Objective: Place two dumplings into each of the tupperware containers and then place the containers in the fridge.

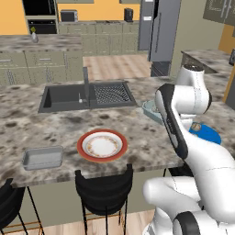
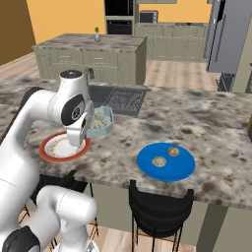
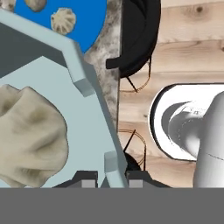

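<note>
Hand view: the container rim is grasped by the gripper at bottom centre.
A dumpling is seen inside at left; two more lie on the blue plate, upper left.

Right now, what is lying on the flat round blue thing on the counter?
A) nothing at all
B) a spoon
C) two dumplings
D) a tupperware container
C: the right base view shows two small pale dumplings resting side by side on the blue disc, while the end effector grips the rim of a tupperware container off to its side.
</note>
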{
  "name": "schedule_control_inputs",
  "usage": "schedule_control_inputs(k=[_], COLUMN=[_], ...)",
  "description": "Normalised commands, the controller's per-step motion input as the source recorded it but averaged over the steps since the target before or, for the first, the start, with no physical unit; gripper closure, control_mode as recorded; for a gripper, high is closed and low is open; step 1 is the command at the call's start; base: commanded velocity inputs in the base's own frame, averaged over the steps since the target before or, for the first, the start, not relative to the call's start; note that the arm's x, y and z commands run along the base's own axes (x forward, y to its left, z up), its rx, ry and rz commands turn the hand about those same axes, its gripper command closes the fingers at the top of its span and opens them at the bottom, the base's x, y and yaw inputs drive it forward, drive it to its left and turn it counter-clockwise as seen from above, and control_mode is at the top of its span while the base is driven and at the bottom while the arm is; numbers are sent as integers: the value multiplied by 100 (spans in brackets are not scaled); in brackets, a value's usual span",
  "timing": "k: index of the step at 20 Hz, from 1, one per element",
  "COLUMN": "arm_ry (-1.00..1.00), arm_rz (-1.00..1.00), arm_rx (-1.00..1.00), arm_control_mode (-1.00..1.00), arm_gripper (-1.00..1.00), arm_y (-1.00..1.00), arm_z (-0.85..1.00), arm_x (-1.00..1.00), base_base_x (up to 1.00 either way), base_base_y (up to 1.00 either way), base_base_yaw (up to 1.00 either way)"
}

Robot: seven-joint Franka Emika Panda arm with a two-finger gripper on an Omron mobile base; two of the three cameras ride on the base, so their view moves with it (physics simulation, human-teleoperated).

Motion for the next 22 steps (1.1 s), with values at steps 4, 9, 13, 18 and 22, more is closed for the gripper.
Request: schedule_control_inputs(k=[4,9,13,18,22], arm_ry=[0,0,0,0,0], arm_rz=[-8,-2,-1,0,0], arm_rx=[0,0,0,0,0], arm_control_mode=[-100,-100,-100,100,100], arm_gripper=[100,100,100,100,100], arm_y=[32,-12,-9,0,0], arm_z=[26,11,0,0,0], arm_x=[-37,-25,-60,-27,0], base_base_x=[0,0,0,-16,-28], base_base_y=[0,0,0,12,96], base_base_yaw=[0,0,0,0,0])
